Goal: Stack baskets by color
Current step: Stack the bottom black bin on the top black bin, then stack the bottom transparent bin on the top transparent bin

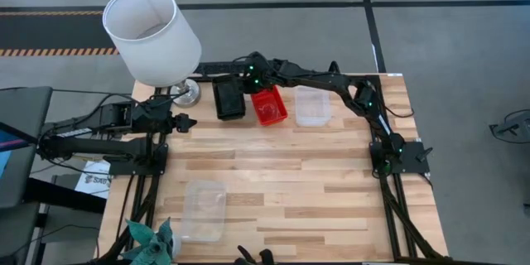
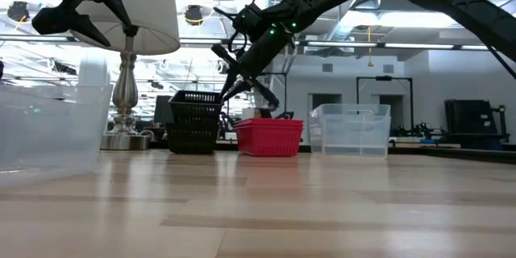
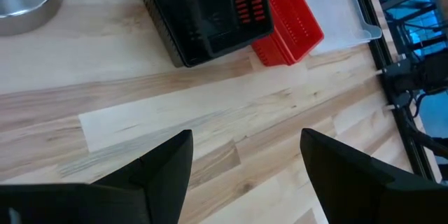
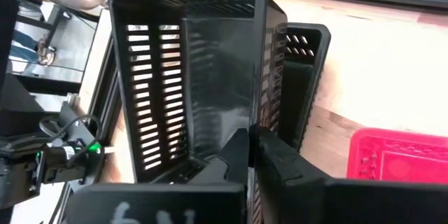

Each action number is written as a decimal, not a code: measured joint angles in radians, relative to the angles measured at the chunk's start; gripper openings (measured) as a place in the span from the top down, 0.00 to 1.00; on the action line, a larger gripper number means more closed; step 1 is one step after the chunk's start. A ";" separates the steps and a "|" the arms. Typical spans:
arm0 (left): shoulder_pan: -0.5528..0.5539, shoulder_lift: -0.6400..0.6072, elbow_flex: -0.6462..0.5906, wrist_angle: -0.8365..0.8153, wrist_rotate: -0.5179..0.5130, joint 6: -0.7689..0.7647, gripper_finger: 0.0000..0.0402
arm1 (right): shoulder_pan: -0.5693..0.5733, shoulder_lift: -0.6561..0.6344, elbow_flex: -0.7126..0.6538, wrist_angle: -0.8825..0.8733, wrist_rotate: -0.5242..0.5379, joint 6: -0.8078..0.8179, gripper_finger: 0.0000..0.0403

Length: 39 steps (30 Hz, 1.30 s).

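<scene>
Showing slotted walls, black basket [image 4: 203,77], glossy, rectangular

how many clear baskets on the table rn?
2 spots visible: one clear basket in the far row, right of the red basket; another clear basket alone near the front-left. Either may be a nested stack, so more could be hidden.
</scene>
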 joint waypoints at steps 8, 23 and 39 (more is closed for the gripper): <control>0.000 0.000 0.000 0.000 0.005 0.000 0.37 | 0.000 0.000 0.000 -0.022 0.000 0.000 0.88; 0.000 0.000 0.000 0.000 0.006 0.000 0.37 | -0.001 0.008 0.000 -0.025 -0.028 -0.024 0.76; -0.008 0.002 0.000 -0.138 0.358 0.063 0.37 | 0.094 -0.243 0.000 -0.358 -0.172 -0.216 0.69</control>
